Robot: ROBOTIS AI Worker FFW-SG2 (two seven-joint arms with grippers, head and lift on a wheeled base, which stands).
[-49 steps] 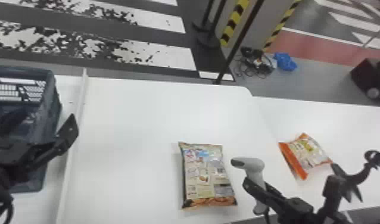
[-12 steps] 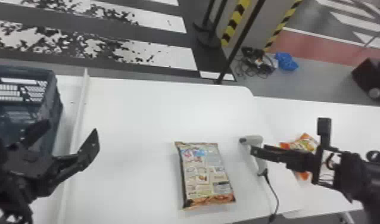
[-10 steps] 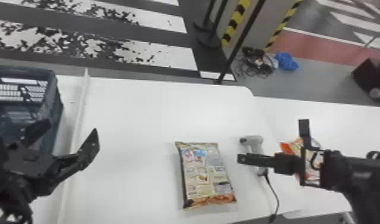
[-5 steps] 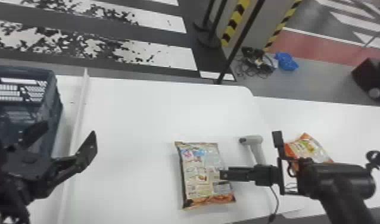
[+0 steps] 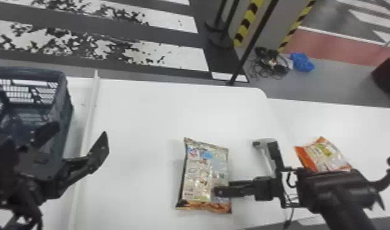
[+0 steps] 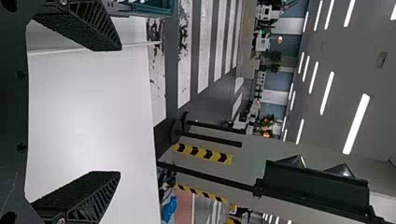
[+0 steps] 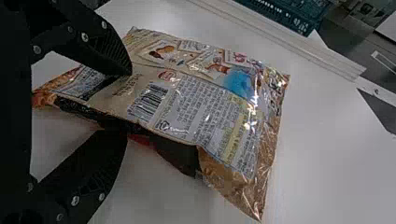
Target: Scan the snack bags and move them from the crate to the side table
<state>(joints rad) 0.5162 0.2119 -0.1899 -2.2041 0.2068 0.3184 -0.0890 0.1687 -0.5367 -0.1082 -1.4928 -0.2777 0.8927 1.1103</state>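
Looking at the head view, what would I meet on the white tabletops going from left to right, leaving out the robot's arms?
Blue-grey crate → long white strip → larger snack bag → grey-and-white scanner → orange-edged snack bag.

The snack bag (image 7: 187,107) has a printed plastic skin, smooth and glossy, crinkling into bright glints near one end; the orange-edged bag (image 5: 329,154) looks like the same thin, shiny film; the crate (image 5: 63,102) appears to be hard plastic, its walls cut into open latticework; the table (image 5: 148,122) is smooth, with a soft, low sheen; the scanner (image 5: 265,141) has a smooth casing that looks like plastic; the left gripper (image 5: 80,130) has matt black fingers (image 6: 93,23), ribbed and rough-looking.
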